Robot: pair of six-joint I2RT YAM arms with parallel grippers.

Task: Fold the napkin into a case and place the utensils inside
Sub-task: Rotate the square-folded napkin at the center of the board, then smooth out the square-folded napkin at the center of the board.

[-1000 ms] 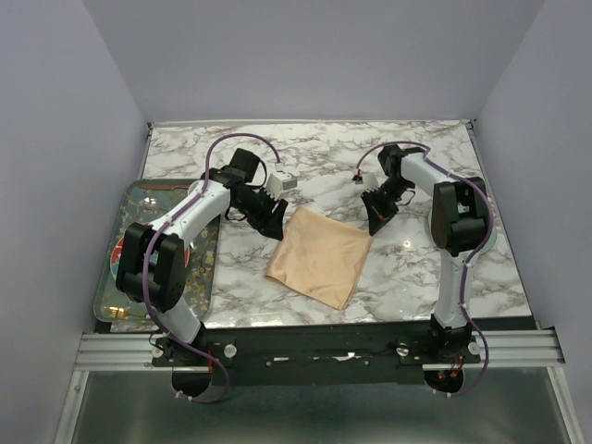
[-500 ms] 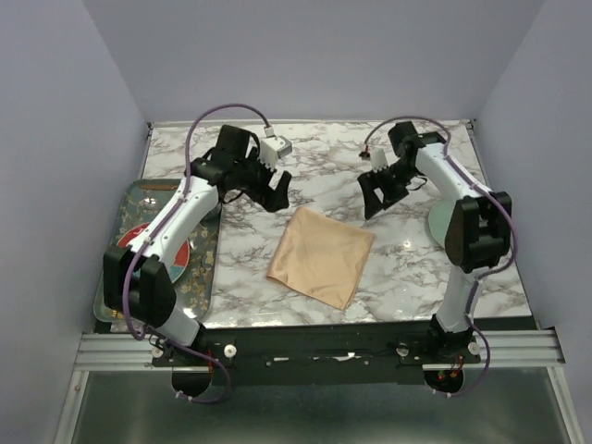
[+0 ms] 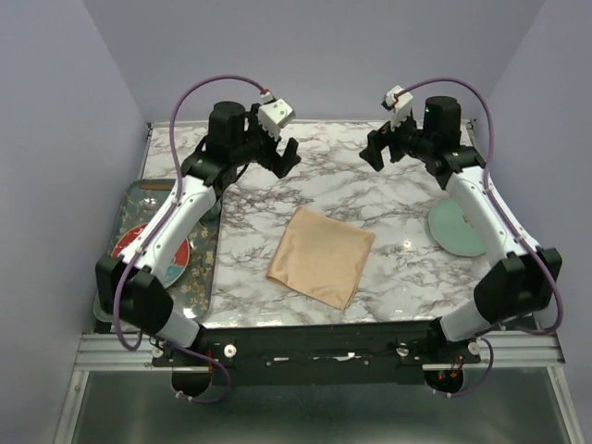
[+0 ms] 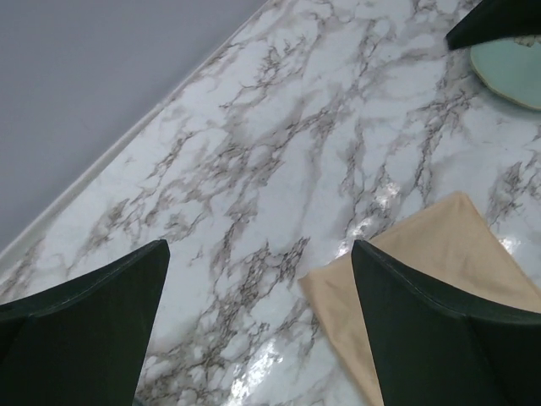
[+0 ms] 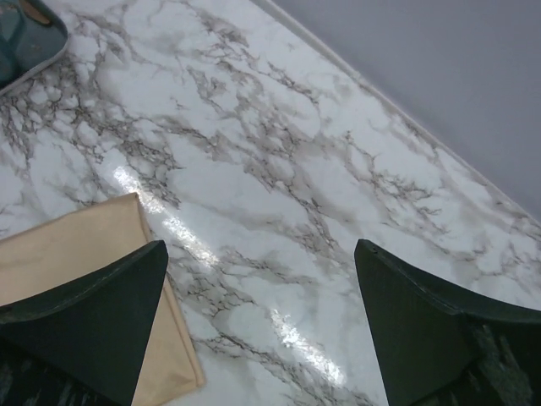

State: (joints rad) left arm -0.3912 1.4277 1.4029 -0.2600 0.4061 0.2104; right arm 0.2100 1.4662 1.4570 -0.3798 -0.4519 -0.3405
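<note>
The peach-orange napkin (image 3: 321,256) lies flat on the marble table as a folded, tilted square; its far corners also show in the wrist views (image 4: 431,254) (image 5: 76,245). My left gripper (image 3: 277,155) hangs open, high over the back left of the table, well clear of the cloth. My right gripper (image 3: 381,148) hangs open over the back right, equally far from it. Nothing sits between the fingers of either gripper (image 4: 260,245) (image 5: 262,245). A brown wooden utensil lies in the tray at the left.
A grey patterned tray (image 3: 202,268) with a red plate (image 3: 139,250) lies at the left edge. A pale teal plate (image 3: 455,227) (image 4: 511,68) rests at the right. The back wall runs close behind both grippers.
Both grippers were down at the napkin's far corners. They have opened, let go of the cloth, and risen back toward the far wall. The napkin stays put.
</note>
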